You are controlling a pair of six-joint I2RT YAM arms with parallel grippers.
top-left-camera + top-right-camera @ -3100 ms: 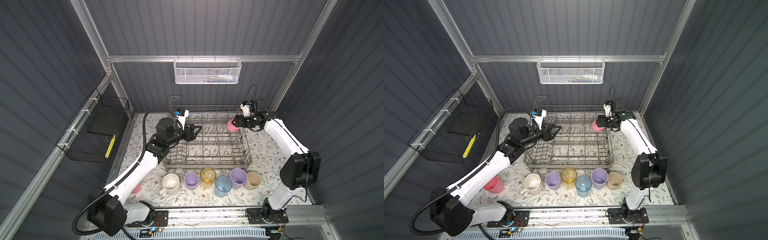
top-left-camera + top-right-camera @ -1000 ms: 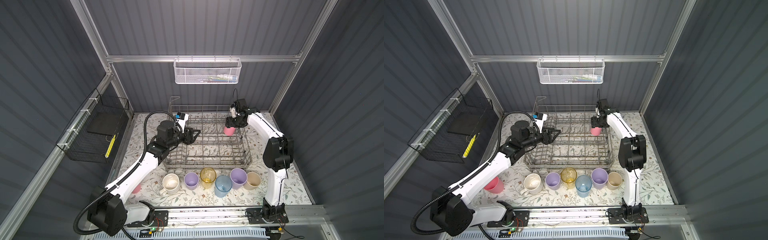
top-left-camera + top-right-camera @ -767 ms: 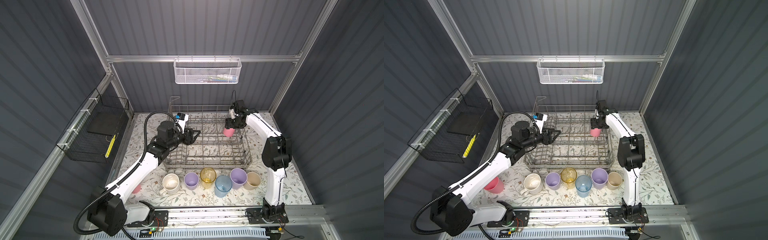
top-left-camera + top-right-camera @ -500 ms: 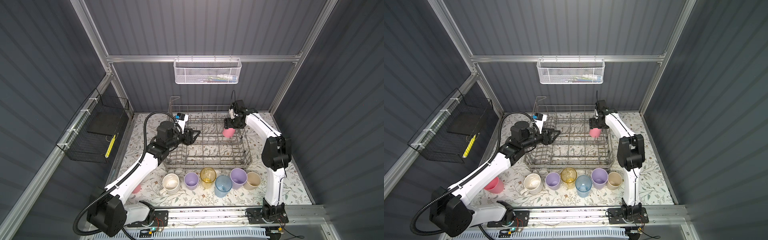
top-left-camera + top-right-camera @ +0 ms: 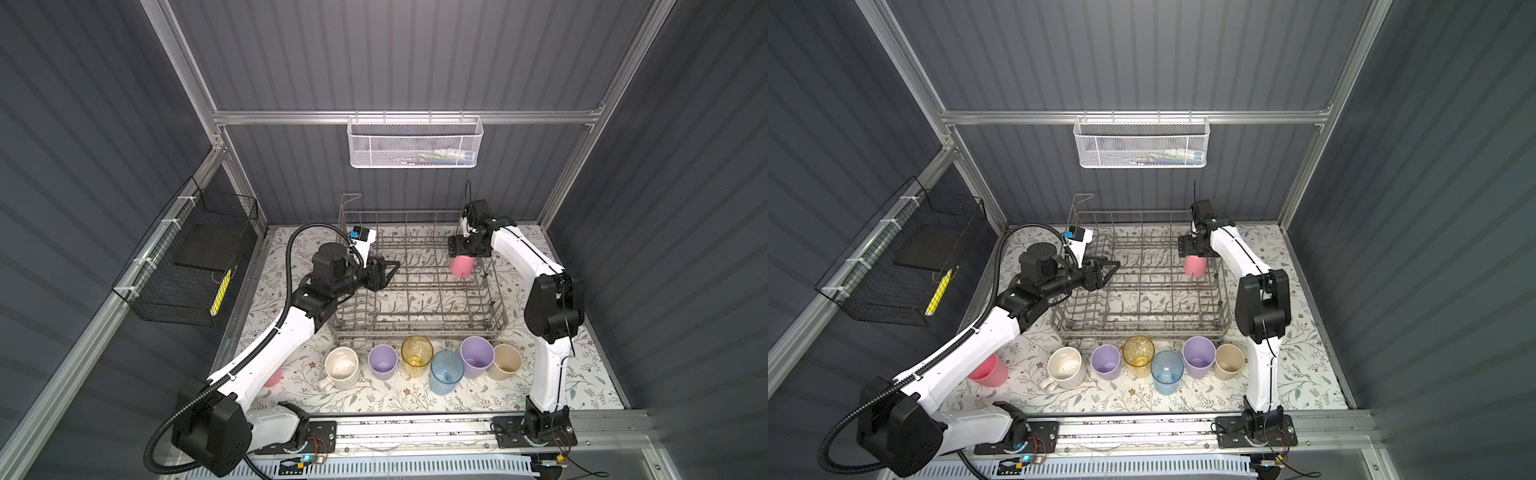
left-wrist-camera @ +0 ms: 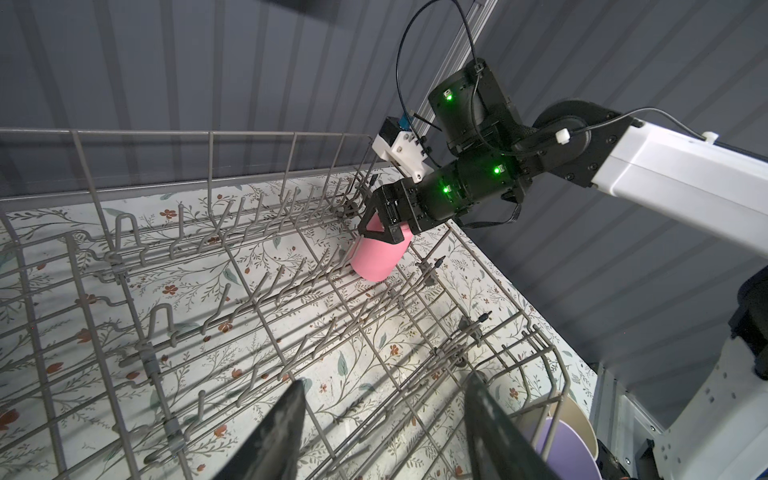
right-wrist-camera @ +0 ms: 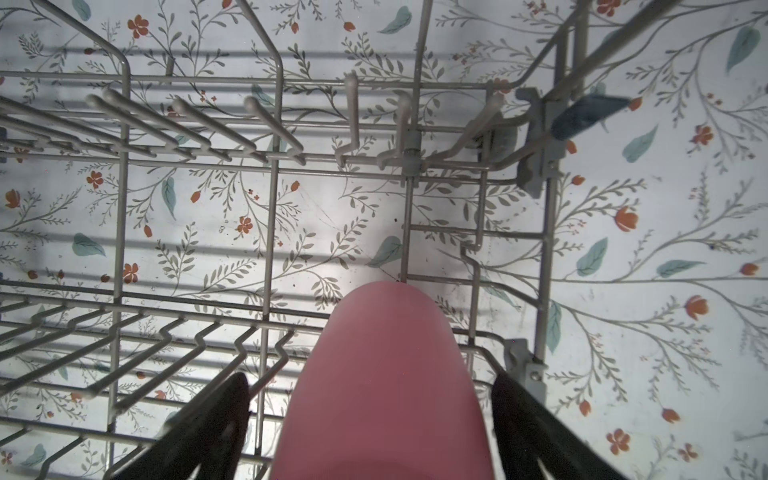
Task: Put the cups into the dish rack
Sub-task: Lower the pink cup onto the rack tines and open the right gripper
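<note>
Nearest the arm bases, a row of upright cups stands on the floral mat (image 5: 582,374), just in front of the dish rack (image 5: 415,329). From the left in both top views these are the cream mug (image 5: 341,368), a lilac cup (image 5: 382,362), the yellow tumbler (image 5: 417,352) and the blue tumbler (image 5: 446,374), which sits slightly nearer than the rest. Then come a second lilac cup (image 5: 477,358) and, just beside it, the beige cup (image 5: 506,362). All six have their mouths up. Off to the left, a loose pink cup (image 5: 988,372) stands on the mat, partly hidden by the left arm.

The rack holds one item, the racked pink cup (image 5: 461,267). It sits among the tines at the far right corner, wider end down and leaning a little. The right gripper (image 6: 377,228) reaches down over it with its jaws spread to either side. In the right wrist view a gap shows between the fingers (image 7: 216,424) and the cup's wall, so nothing is clamped. The left gripper (image 5: 392,273) hovers over the rack's left side, jaws apart with nothing between them.

Farther back, the black wire basket (image 5: 174,299) on the left wall holds a yellow pen-like item (image 5: 938,297) and a dark flat slab (image 5: 199,255). On the back rail, the white mesh basket (image 5: 374,145) holds a few small items too blurred to name.
</note>
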